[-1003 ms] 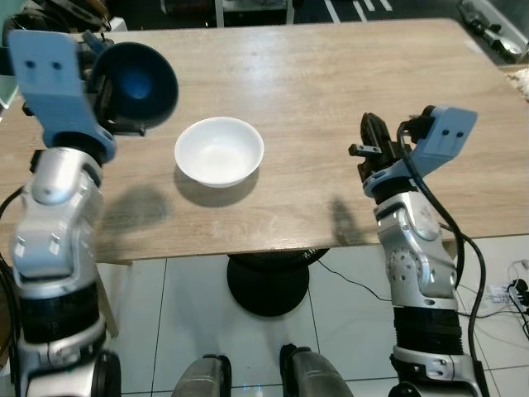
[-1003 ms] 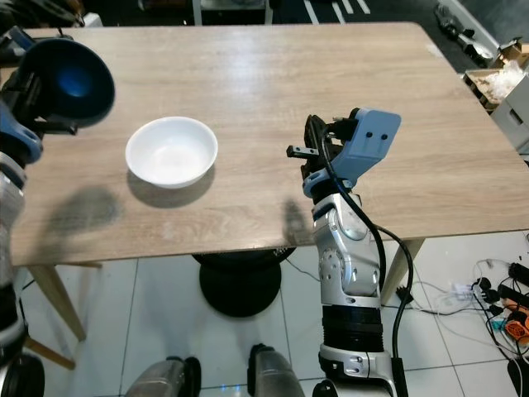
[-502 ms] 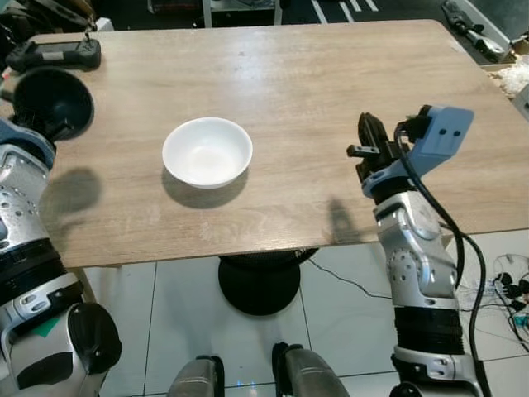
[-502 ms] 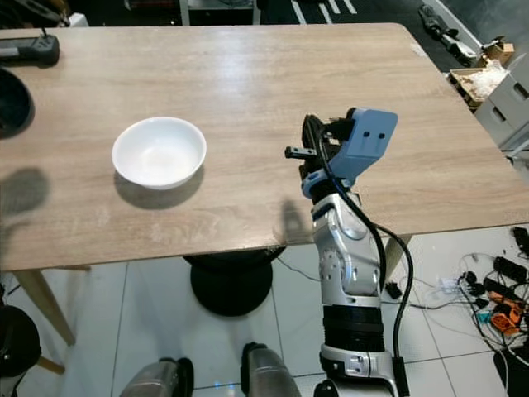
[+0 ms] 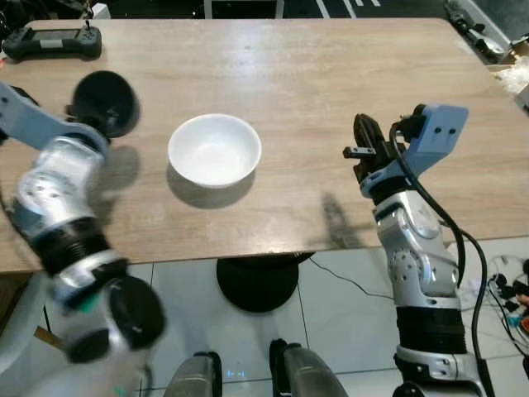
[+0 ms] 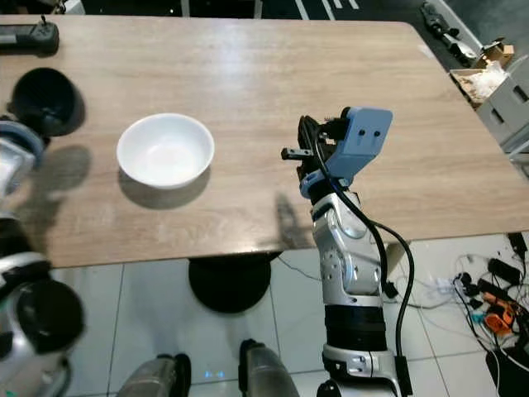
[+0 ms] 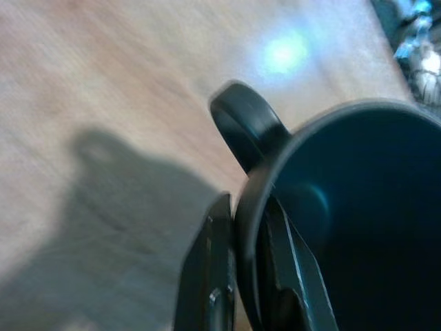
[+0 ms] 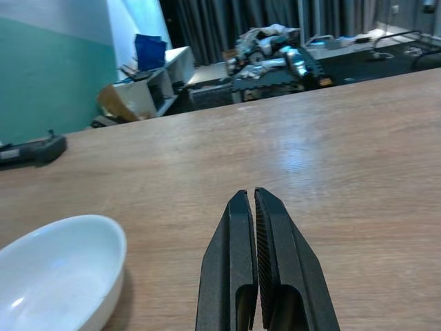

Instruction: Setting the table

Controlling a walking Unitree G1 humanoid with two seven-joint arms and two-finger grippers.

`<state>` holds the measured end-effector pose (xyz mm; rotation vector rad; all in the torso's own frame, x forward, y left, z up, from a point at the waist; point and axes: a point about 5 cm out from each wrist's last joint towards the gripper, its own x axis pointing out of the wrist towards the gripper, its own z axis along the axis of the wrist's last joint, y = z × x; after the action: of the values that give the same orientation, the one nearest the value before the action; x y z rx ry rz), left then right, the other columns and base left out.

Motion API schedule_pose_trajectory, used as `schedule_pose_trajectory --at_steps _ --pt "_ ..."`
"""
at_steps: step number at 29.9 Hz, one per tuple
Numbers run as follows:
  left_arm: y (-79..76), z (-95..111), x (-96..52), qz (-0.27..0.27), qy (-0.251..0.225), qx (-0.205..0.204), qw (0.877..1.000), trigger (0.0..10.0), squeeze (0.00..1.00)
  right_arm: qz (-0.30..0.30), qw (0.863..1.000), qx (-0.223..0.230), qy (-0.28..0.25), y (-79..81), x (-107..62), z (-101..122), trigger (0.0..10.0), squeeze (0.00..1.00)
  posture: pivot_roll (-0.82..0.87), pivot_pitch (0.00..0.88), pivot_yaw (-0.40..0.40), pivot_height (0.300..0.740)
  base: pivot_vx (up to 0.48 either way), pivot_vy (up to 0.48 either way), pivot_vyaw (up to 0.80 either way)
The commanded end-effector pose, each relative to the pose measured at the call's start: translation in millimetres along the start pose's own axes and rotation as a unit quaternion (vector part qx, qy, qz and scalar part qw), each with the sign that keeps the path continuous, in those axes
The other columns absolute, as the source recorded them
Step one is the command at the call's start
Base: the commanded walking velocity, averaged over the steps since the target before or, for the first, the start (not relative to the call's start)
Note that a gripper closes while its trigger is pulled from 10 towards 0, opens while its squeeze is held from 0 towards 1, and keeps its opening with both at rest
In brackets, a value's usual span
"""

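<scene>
Left gripper [image 7: 238, 276] pinches the rim of a dark cup [image 5: 105, 101] near the wooden table's [image 5: 331, 99] left edge. Right gripper [image 8: 251, 227], fingers pressed together, hangs above the table well to the right of the white bowl [image 5: 215, 149]. White tiles [image 5: 347, 306] cover the floor.

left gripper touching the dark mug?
Touching. In the left wrist view the left gripper has its two black fingers pinched on the rim wall of the dark mug, one inside, one outside.

My left claw [image 7: 238, 276] has black fingers, clamped on a dark blue-black mug [image 5: 103, 101]. The bowl [image 5: 215, 150] is plain white. The table [image 5: 331, 74] is pale wood-grain. My right claw [image 8: 256, 265] is black.
</scene>
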<state>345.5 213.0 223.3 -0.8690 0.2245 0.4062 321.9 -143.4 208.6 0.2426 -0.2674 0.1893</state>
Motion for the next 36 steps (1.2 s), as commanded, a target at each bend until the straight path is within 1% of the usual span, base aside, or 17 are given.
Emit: schedule_pose_trajectory --at_steps 1,6,8,9,11,13,14,16,19,20,21,22,23,24,25,26,36 --pt "4.4 7 -7.3 0.025 -0.020 0.013 0.999 10.0 0.00 -0.010 1.000 -0.002 0.005 -5.6 -3.6 -1 10.0 0.00 -0.06 0.114 0.020 0.740 0.000 0.000 0.00" --pt "6.8 8 -10.6 0.037 -0.019 0.020 0.999 10.0 0.00 -0.009 1.000 -0.001 0.007 -5.8 -3.8 -2 10.0 0.00 -0.05 0.114 0.017 0.740 0.000 0.000 0.00" --pt "12.3 14 -11.9 0.066 -0.029 0.032 0.997 10.0 0.00 -0.008 1.000 -0.001 0.008 -5.4 -3.3 -2 10.0 0.00 -0.05 0.114 0.020 0.740 0.000 0.000 0.00" --pt "12.3 14 -11.9 0.066 -0.029 0.032 0.997 10.0 0.00 -0.008 1.000 -0.001 0.008 -5.4 -3.3 -2 10.0 0.00 -0.05 0.114 0.020 0.740 0.000 0.000 0.00" --pt "17.1 19 -13.6 0.095 -0.036 0.043 0.994 10.0 0.00 -0.009 1.000 0.000 0.008 -5.2 -3.1 -2 10.0 0.00 -0.05 0.114 0.020 0.740 0.000 0.000 0.00" --pt "17.7 20 -13.6 0.098 -0.036 0.043 0.994 10.0 0.00 -0.009 1.000 0.000 0.008 -5.2 -3.1 -2 10.0 0.00 -0.05 0.114 0.020 0.740 0.000 0.000 0.00" --pt "18.7 18 -13.6 0.098 -0.028 0.032 0.994 10.0 0.00 -0.009 1.000 0.001 0.009 -5.1 -3.3 -2 10.0 0.00 -0.05 0.114 0.019 0.740 0.000 0.000 0.00" --pt "21.7 16 -12.3 0.101 -0.018 0.023 0.994 10.0 0.00 -0.009 1.000 0.001 0.010 -4.9 -3.6 -3 10.0 0.00 -0.05 0.115 0.019 0.740 0.000 0.000 0.00" --pt "25.6 16 -11.2 0.105 -0.017 0.021 0.994 10.0 0.00 -0.009 1.000 0.002 0.011 -4.6 -3.8 -3 10.0 0.00 -0.05 0.116 0.018 0.740 0.000 0.000 0.00" --pt "26.7 17 -10.7 0.106 -0.019 0.021 0.994 10.0 0.04 -0.009 1.000 0.002 0.010 -4.6 -3.8 -2 10.0 0.00 -0.06 0.118 0.017 0.740 0.000 0.000 0.00" --pt "27.4 18 -10.2 0.104 -0.021 0.023 0.994 10.0 0.13 -0.009 1.000 0.002 0.010 -4.7 -3.9 -2 10.0 0.00 -0.06 0.118 0.016 0.740 0.000 0.000 0.00" --pt "27.4 18 -10.2 0.104 -0.021 0.023 0.994 10.0 0.13 -0.009 1.000 0.002 0.010 -4.7 -3.9 -2 10.0 0.00 -0.06 0.118 0.016 0.740 0.000 0.000 0.00" --pt "27.2 19 -9.4 0.099 -0.022 0.024 0.995 10.0 0.40 -0.010 1.000 0.002 0.010 -4.9 -3.9 -2 10.0 0.00 -0.06 0.120 0.016 0.740 0.000 0.000 0.00" --pt "27.2 19 -9.4 0.099 -0.022 0.024 0.995 10.0 0.40 -0.010 1.000 0.002 0.010 -4.9 -3.9 -2 10.0 0.00 -0.06 0.120 0.016 0.740 0.000 0.000 0.00" --pt "28.1 20 -8.2 0.097 -0.022 0.023 0.995 10.0 0.88 -0.010 1.000 0.001 0.010 -5.1 -4.0 -2 10.0 0.00 -0.06 0.121 0.016 0.740 0.000 0.000 0.00" --pt "28.7 21 -7.5 0.096 -0.022 0.023 0.995 10.0 1.00 -0.010 1.000 0.001 0.010 -5.4 -4.1 -2 10.0 0.00 -0.06 0.122 0.016 0.740 0.000 0.000 0.00" --pt "26.2 21 -9.9 0.086 -0.026 0.022 0.996 10.0 1.00 -0.008 1.000 0.001 0.011 -5.5 -3.8 -1 10.0 0.00 -0.06 0.119 0.012 0.740 0.000 0.000 0.00"
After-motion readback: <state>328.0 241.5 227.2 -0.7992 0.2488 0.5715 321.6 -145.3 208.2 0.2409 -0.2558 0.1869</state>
